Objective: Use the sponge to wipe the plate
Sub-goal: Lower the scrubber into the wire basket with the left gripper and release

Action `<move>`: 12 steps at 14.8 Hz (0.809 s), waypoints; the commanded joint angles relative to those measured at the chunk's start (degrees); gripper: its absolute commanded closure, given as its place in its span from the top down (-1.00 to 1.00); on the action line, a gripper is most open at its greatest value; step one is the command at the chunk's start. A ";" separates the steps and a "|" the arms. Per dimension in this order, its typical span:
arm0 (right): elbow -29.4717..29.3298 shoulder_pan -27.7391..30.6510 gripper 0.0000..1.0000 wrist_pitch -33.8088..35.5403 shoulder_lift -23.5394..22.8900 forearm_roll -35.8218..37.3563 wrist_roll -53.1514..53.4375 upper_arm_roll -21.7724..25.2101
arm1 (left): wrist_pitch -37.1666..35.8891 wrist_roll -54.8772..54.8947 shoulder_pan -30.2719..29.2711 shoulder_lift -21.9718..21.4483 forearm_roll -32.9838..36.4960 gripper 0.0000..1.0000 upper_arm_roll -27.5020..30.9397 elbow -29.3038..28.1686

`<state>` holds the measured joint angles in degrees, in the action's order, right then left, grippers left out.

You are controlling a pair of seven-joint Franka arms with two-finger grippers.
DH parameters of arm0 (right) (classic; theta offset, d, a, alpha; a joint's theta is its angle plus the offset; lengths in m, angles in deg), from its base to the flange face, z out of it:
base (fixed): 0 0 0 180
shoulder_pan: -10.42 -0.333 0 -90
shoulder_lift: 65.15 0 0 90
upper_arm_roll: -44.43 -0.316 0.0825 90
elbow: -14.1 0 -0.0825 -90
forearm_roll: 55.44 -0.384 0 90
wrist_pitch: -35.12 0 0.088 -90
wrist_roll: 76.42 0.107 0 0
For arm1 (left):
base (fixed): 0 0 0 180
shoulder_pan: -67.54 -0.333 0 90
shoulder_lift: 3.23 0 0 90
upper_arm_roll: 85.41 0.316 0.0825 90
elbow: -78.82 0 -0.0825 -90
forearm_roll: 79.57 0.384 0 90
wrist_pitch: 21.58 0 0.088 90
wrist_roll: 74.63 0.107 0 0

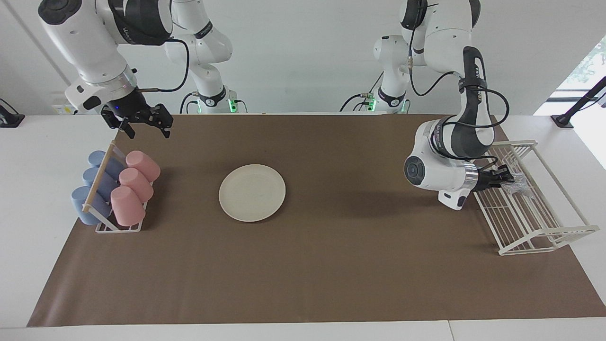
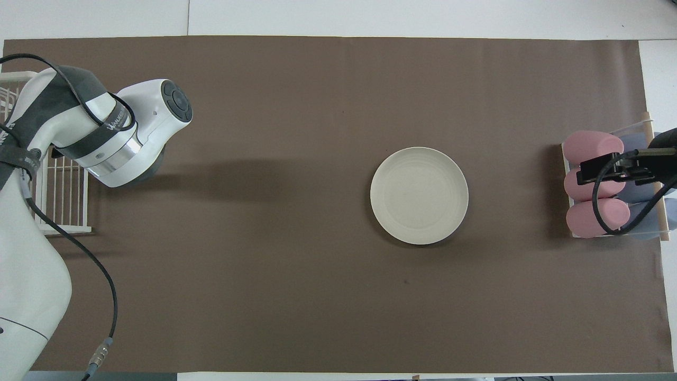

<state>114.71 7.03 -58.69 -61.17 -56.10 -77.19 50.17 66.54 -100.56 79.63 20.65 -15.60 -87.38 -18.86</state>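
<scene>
The left gripper (image 1: 507, 177) is well above the table, poked sideways into the white wire rack (image 1: 558, 233) at the left arm's end of the table. Its tips are right at the sponge (image 1: 518, 185), which is above the rack's wire floor. I cannot tell if the fingers are open around the sponge or pinching it (they are small and dark against the wires), and I cannot tell if they touch it. In the overhead view the arm's big white wrist covers the gripper and the sponge.

The sponge looks shiny, crinkly and very light. I think it is soft and squashy, so it should give way when squeezed and spring back a bit. Its mesh may snag on the wires. A good place to hold it is across its middle, from both long sides, so that a bit sticks out below to rub with.

The plate (image 1: 252, 192) sits flat on the brown mat (image 1: 303, 284), near the middle of the table and well apart from the rack. It looks hard, smooth and stiff. It could slide on the mat when rubbed, so I would press down gently.

The right gripper (image 1: 144, 124) waits in the air with its fingers wide, holding nothing, above the mat near the cup rack (image 1: 110, 226) with pink cups (image 1: 127, 205) and blue cups (image 1: 85, 203).

Writing: the left arm's wrist has a dark band with letters that I cannot read properly. The forearm shows "FRA", part of a longer word.
</scene>
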 commanded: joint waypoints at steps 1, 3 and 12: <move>-0.41 0.32 1.00 -0.59 -0.20 1.01 0.68 -0.29 | 1.44 -0.79 -0.66 -1.56 -0.07 1.00 -0.32 -1.72; -0.41 0.32 1.00 -0.50 -0.20 1.01 0.60 -0.29 | 1.44 -0.61 -0.66 -1.56 -0.16 1.00 -0.32 -1.72; -0.41 0.32 1.00 -0.50 -0.20 1.01 0.68 -0.29 | 2.15 6.58 -3.03 -8.84 -20.96 1.00 -0.06 5.30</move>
<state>114.70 7.03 -58.69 -61.17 -56.10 -77.19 50.17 67.16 -98.03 78.45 16.56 -29.74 -87.40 -14.75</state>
